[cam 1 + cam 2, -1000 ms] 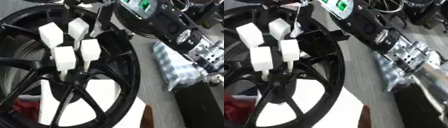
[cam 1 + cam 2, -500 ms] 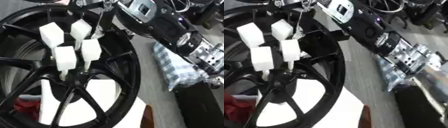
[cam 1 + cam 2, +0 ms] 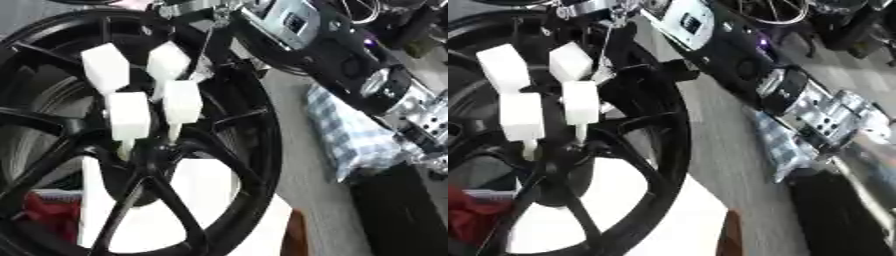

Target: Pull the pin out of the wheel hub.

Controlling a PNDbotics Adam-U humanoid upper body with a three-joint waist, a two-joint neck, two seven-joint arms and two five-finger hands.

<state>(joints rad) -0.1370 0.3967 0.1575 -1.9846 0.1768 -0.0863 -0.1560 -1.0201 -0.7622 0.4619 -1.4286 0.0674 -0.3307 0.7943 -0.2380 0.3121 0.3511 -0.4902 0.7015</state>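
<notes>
My right hand (image 3: 188, 7) reaches in from the top, by the wheel (image 3: 254, 150) rim; I cannot tell how its fingers are set. The four white pins (image 3: 182, 102) stand in the hub (image 3: 153, 155). I should grip one block and pull straight along its stem. A second ago my arm lay in about the same place.

1. The wheel hub (image 3: 223, 150) was glossy black on rim and spokes.
2. The four block-headed pins (image 3: 131, 114) at its centre were plain white.
3. The surface (image 3: 210, 195) seen between the spokes was white.
4. A red object (image 3: 48, 212) showed at the lower left, behind the spokes.
5. The right arm (image 3: 737, 55) was black, with silver metal sections and a white panel.
6. The cloth (image 3: 350, 135) beside the rim carried a blue-and-white check pattern.
7. The table (image 3: 728, 145) was grey.
</notes>
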